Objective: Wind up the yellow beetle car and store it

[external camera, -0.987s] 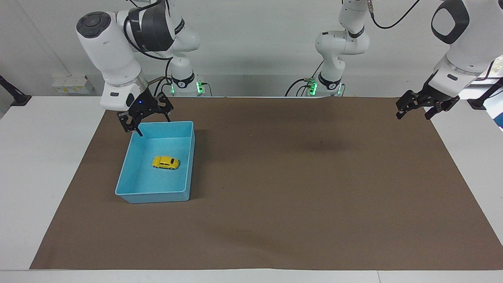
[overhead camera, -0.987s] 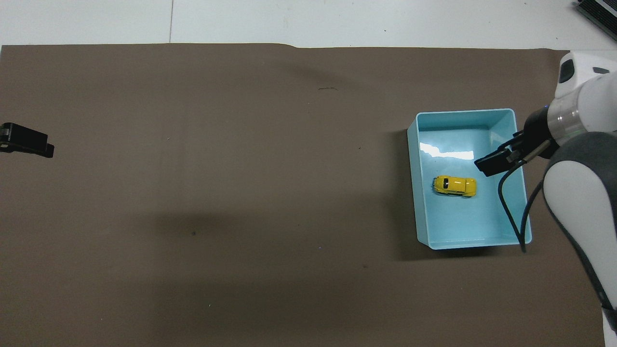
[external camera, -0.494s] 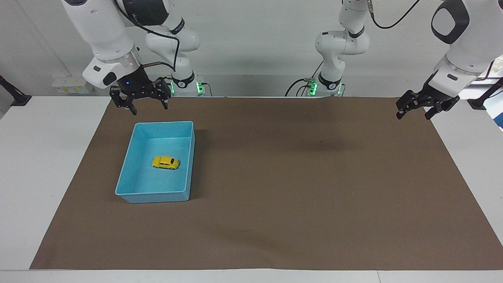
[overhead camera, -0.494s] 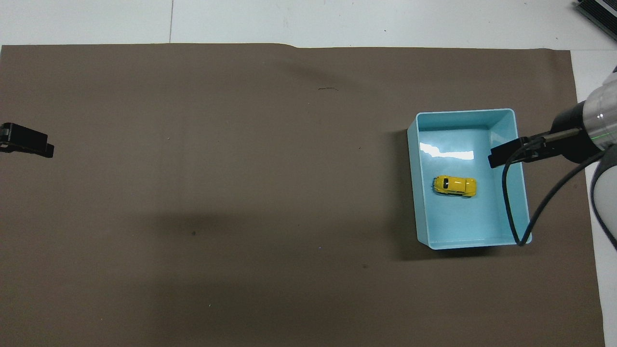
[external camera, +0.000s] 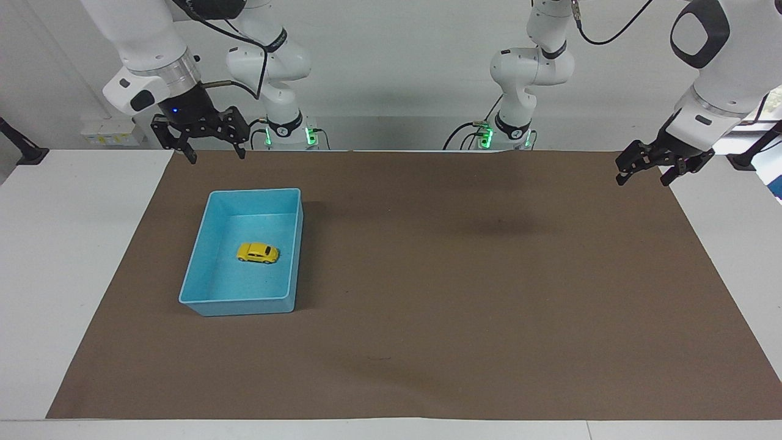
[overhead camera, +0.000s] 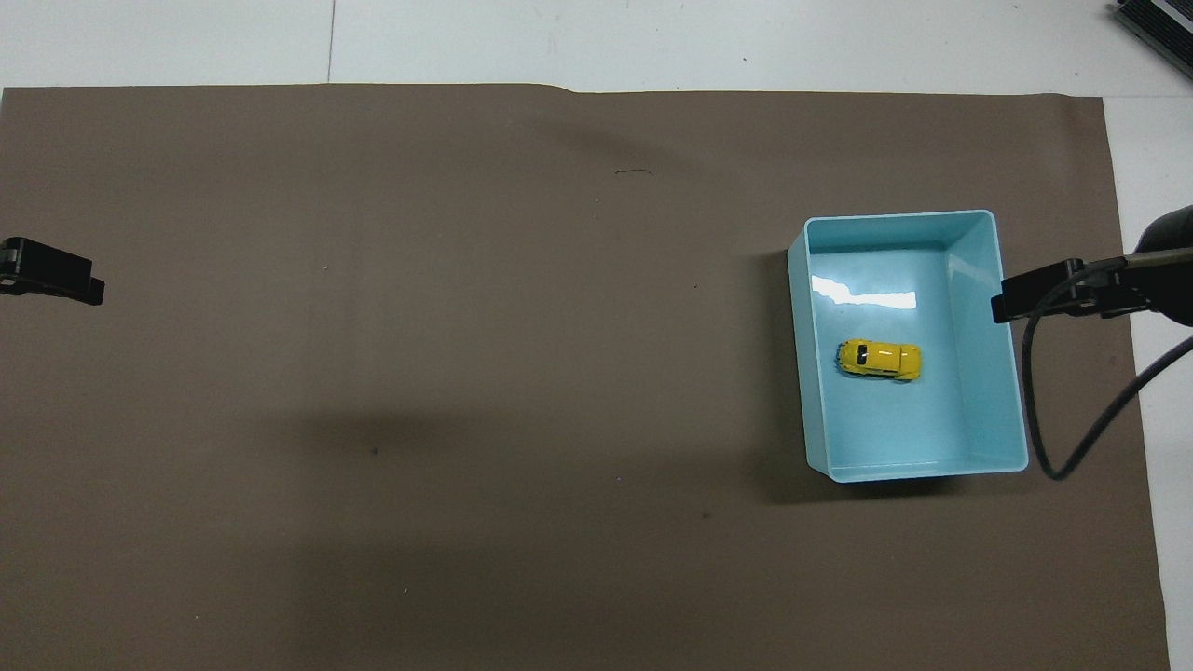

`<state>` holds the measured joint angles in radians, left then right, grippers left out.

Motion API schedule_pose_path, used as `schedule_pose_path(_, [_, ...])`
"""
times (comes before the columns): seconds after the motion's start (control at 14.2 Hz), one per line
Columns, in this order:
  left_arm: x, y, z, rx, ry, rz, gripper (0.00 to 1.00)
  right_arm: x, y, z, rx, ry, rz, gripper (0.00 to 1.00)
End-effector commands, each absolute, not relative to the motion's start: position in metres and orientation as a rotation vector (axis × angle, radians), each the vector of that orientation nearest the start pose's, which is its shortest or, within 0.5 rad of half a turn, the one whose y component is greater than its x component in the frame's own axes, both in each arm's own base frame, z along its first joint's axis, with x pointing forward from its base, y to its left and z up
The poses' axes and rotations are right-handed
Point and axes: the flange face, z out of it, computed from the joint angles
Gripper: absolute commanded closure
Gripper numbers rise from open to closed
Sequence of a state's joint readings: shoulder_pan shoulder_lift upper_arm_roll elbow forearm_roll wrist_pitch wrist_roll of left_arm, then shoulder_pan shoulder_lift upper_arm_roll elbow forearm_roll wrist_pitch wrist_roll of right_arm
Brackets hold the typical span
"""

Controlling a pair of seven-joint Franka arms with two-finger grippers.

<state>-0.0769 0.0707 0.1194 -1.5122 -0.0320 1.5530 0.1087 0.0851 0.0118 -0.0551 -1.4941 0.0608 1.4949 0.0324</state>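
The yellow beetle car rests on its wheels on the floor of the blue bin, roughly at the bin's middle, with nothing touching it. My right gripper hangs open and empty in the air, near the middle of the bin's side at the right arm's end. My left gripper waits open and empty over the mat's edge at the left arm's end of the table.
A brown mat covers most of the white table. The bin stands on it toward the right arm's end. A black cable hangs from the right wrist beside the bin.
My right gripper has lifted away from the bin, upward and toward the right arm's end. The car, the bin and the left arm have stayed put.
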Motion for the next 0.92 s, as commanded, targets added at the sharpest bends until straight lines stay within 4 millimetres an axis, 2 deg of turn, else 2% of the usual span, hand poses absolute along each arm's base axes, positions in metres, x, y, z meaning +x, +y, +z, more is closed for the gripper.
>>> schedule_pose_path(0.0, [0.567, 0.021, 0.614, -3.152, 0.095, 0.051, 0.0, 0.54, 0.025, 0.657, -3.066, 0.088, 0.024, 0.0])
schedule_pose_path(0.21, [0.567, 0.021, 0.614, -3.152, 0.095, 0.051, 0.0, 0.536, 0.014, 0.658, -3.068, 0.111, 0.055, 0.0])
schedule_pose_path(0.85, [0.567, 0.021, 0.614, -3.152, 0.095, 0.051, 0.0, 0.534, 0.01, 0.657, -3.111, 0.048, 0.063, 0.0])
